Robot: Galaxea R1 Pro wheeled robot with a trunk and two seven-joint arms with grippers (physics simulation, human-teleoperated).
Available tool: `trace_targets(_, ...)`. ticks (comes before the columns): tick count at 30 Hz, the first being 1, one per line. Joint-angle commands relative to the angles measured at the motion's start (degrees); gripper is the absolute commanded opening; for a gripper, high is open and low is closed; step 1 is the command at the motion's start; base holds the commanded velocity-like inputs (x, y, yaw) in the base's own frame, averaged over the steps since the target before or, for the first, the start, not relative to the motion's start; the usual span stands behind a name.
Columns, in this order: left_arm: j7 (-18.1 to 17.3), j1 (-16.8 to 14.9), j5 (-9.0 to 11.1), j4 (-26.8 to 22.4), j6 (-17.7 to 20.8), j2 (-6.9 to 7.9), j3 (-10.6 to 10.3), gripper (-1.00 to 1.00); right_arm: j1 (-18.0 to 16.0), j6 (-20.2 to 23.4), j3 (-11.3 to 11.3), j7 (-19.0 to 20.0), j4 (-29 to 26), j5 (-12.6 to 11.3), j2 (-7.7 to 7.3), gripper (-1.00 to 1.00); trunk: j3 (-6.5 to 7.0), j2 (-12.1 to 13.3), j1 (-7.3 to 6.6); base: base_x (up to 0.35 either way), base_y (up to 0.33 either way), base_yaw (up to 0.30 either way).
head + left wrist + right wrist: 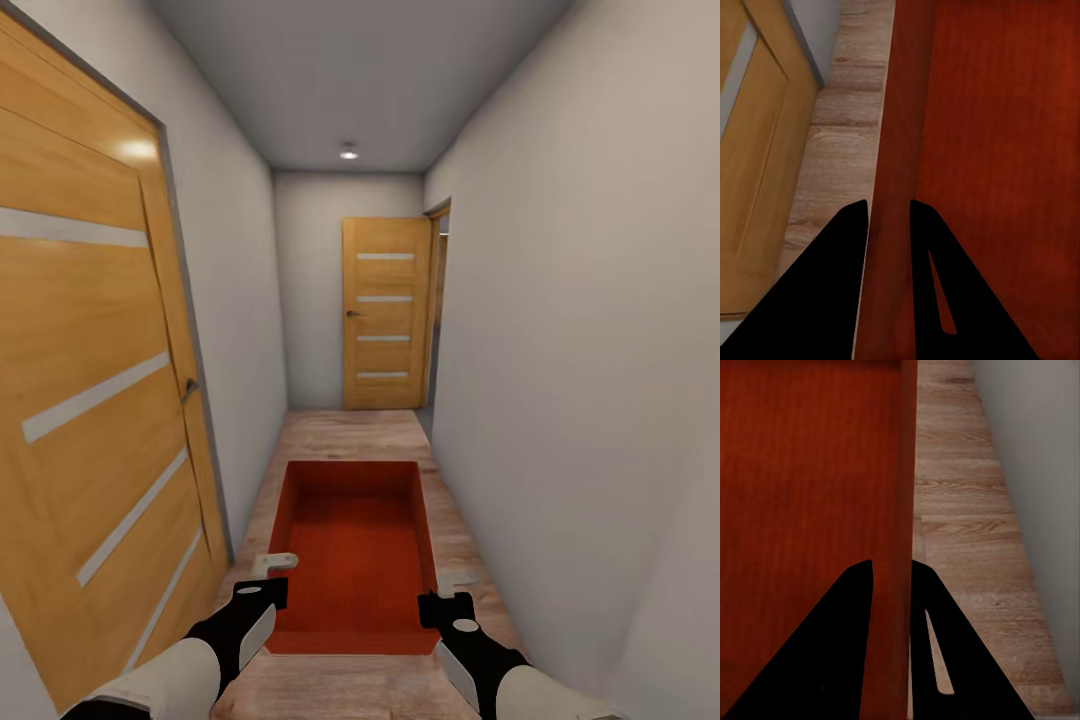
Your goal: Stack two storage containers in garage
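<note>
Now both tools [272, 578] [447, 590] clamp the empty orange-red bin's [350, 560] side walls.

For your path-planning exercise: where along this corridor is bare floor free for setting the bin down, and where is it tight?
Free: wood plank floor between the orange-red rectangular bin and the far wooden door. Tight: narrow strips between the bin's sides and the near wooden door on the left, and the white wall on the right.

Right hand [891, 577]: its two dark fingers [832, 660] straddle the container's thin side wall, one inside, one outside.
Storage container [802, 495]: orange-red, its inner face lit.
Plank floor [960, 547]: light wood, beside the container.
Wall [1035, 472]: pale grey, bordering the planks.
</note>
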Motion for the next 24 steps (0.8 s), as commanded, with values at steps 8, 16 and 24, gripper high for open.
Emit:
trace_targets(8, 1.36, -0.01, -1.06, -0.28, -1.06, 2.61, 0.64, -1.0, -0.01, -0.05, -1.25, 0.22, 0.1, -0.56, 0.01, -1.0, -0.02, -0.04, 0.05, 0.323, 0.0, 0.0)
trace_targets(16, 1.36, -0.01, -1.06, -0.29, -1.06, 2.63, 0.64, -1.0, -0.01, -0.05, -1.25, 0.22, 0.1, -0.56, 0.01, -1.0, -0.02, -0.04, 0.05, 0.323, 0.0, 0.0)
trace_targets(24, 1.36, -0.01, -1.05, -0.35, -1.14, 2.68, 0.64, -1.0, -0.01, -0.05, -1.25, 0.22, 0.1, -0.56, 0.01, -1.0, -0.02, -0.04, 0.05, 0.323, 0.0, 0.0)
